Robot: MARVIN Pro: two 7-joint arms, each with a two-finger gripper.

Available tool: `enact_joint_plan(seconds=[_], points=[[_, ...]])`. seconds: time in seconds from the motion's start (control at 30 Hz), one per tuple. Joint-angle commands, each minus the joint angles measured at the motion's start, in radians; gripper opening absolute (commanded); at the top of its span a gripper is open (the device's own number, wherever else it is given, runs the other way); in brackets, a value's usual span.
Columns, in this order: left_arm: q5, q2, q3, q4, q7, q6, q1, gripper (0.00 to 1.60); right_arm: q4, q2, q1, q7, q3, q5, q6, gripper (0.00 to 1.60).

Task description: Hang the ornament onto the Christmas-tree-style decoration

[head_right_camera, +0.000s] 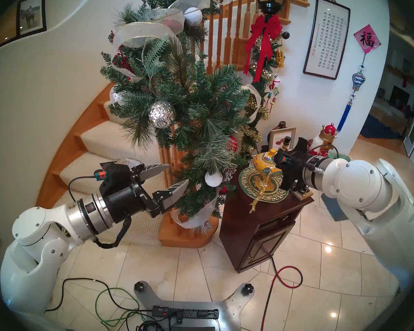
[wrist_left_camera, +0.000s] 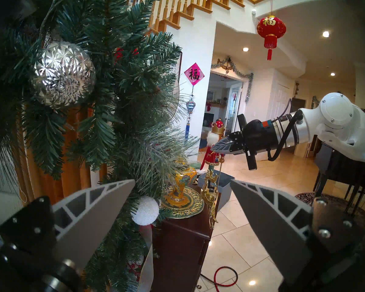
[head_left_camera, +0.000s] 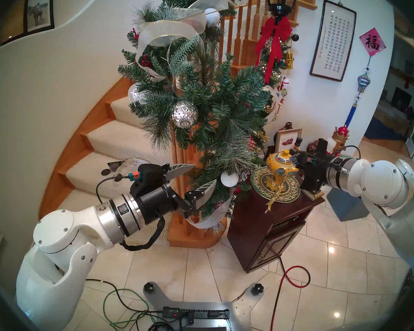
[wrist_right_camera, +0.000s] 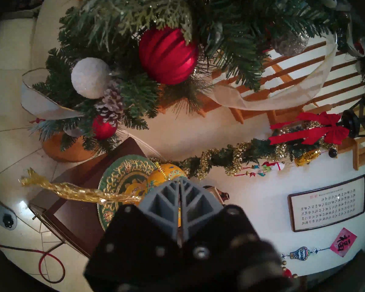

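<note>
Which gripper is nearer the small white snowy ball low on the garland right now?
Left. The left gripper, open, sits just left of the white snowy ball, one finger in the garland needles. The right gripper, shut, is farther right, above the cabinet.

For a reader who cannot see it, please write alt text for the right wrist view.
The shut right tool holds a glittery gold reindeer ornament by its thread, dangling over a dark wooden cabinet that bears a green-and-gold plate. Beyond hangs the green garland with a red ball and a white ball.

Cream tiled floor (head_left_camera: 225, 263), carpeted curved staircase (head_left_camera: 120, 141) — white walls, framed calligraphy scroll (head_left_camera: 332, 40), dark wooden cabinet (head_left_camera: 273, 230).
</note>
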Motion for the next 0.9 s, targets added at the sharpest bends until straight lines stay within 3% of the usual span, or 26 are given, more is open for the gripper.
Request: enact_joint_plan(seconds=[0.0, 0.63, 0.87], points=[[0.0, 0.0, -0.001, -0.005, 0.0, -0.002, -0.001, 1.6, -0.035, 0.009, 0.013, 0.013, 0.047, 0.002, 0.009, 0.0], [0.0, 0.0, -0.001, -0.005, 0.0, -0.002, -0.001, 1.6, -0.087, 0.007, 0.019, 0.062, 0.094, 0.011, 0.015, 0.0], [0.0, 0.0, -0.001, -0.006, 0.0, -0.002, -0.001, 1.6, -0.099, 0.009, 0.034, 0.073, 0.083, 0.031, 0.002, 0.0]])
